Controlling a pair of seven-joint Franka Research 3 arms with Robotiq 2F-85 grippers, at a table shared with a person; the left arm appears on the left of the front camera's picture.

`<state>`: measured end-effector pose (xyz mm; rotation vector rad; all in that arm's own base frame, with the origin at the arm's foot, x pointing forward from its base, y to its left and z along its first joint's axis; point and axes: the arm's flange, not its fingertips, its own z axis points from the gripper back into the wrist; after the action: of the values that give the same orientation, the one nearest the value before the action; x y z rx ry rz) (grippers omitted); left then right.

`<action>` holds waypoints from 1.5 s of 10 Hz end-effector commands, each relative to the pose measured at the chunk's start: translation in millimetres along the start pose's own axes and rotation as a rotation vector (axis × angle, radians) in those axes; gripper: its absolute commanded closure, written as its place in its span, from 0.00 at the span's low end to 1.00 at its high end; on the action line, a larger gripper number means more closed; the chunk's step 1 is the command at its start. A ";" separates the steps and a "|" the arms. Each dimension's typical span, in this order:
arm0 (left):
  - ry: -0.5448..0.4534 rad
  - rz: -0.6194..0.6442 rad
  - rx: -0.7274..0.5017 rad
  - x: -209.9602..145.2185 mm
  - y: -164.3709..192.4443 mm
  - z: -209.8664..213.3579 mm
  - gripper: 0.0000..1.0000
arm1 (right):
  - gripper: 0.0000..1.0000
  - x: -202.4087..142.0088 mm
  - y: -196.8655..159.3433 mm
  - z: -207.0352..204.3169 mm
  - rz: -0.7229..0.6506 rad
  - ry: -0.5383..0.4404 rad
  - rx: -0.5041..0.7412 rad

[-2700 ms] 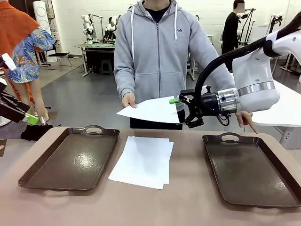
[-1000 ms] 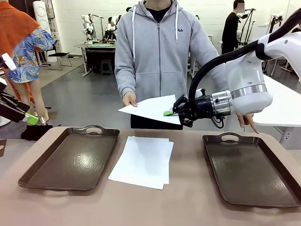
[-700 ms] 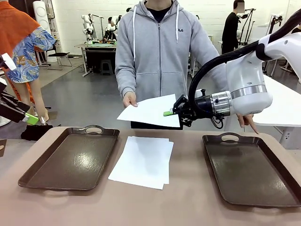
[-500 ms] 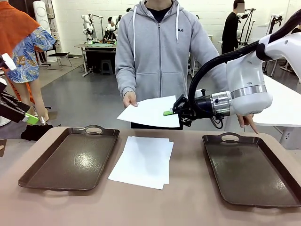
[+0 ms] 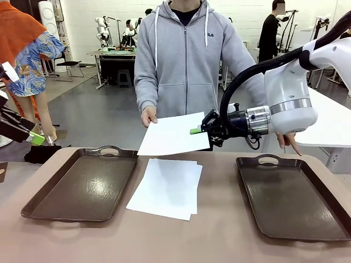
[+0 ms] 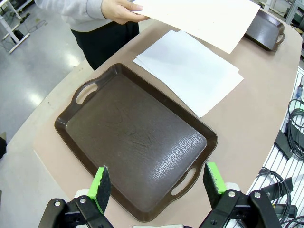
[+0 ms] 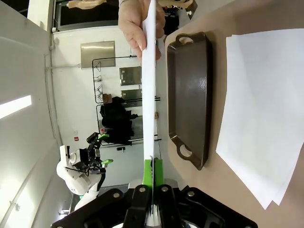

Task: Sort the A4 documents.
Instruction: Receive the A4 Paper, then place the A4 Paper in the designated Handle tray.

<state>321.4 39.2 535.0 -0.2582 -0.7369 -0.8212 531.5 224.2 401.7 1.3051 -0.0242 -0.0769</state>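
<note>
1. Since the earliest frame, the right tool (image 5: 196, 130) had gone from spread beside the paper to pressed together on it. The held sheet (image 5: 173, 134) had also tipped, so its near edge drooped lower.
2. That tool pinched the sheet's right-hand edge between its green pads, coming in from the side, a hold suited to thin paper offered in mid-air. In the right wrist view the sheet ran edge-on straight into the closed jaws.
3. The person's hand (image 5: 148, 116) held the opposite corner, so the sheet hung between hand and tool above the far edge of the desk (image 5: 219, 241). This looked like a handover not yet finished.
4. The left tool (image 6: 156, 183) hovered spread wide and empty over the left tray (image 6: 133, 142), probably kept clear of the exchange.
5. The other A4 documents (image 5: 167, 187) lay in a slightly fanned stack flat on the desk, between the left tray and the right tray (image 5: 290, 200). Both trays were bare, so sorting seemed barely begun.
6. Pulling before the hand let go could crease or tear the sheet.
</note>
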 end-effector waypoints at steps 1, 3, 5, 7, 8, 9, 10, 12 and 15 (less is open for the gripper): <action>-0.006 0.003 -0.007 -1.3 0.8 -0.4 0.00 | 1.00 1.3 -1.9 0.0 -0.005 -0.014 -0.010; -0.006 0.003 -0.007 -1.3 0.8 -0.4 0.00 | 1.00 1.3 -1.9 0.0 -0.005 -0.014 -0.010; -0.006 0.003 -0.007 -1.3 0.8 -0.4 0.00 | 1.00 1.3 -1.9 0.0 -0.005 -0.014 -0.010; -0.006 0.003 -0.007 -1.3 0.8 -0.4 0.00 | 1.00 1.3 -1.9 0.0 -0.005 -0.014 -0.010; -0.006 0.003 -0.007 -1.3 0.8 -0.4 0.00 | 1.00 1.3 -1.9 0.0 -0.005 -0.014 -0.010; -0.006 0.003 -0.007 -1.3 0.8 -0.4 0.00 | 1.00 1.3 -1.9 0.0 -0.005 -0.014 -0.010; -0.006 0.003 -0.007 -1.3 0.8 -0.4 0.00 | 1.00 1.3 -1.9 0.0 -0.005 -0.014 -0.010; -0.006 0.003 -0.007 -1.3 0.8 -0.4 0.00 | 1.00 1.3 -1.9 0.0 -0.005 -0.014 -0.010; -0.006 0.003 -0.007 -1.3 0.8 -0.4 0.00 | 0.99 -10.5 4.7 61.8 0.022 0.004 -0.022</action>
<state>321.4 39.3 535.0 -0.2583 -0.7369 -0.8209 529.9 199.6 412.1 1.2922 -0.0442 -0.0699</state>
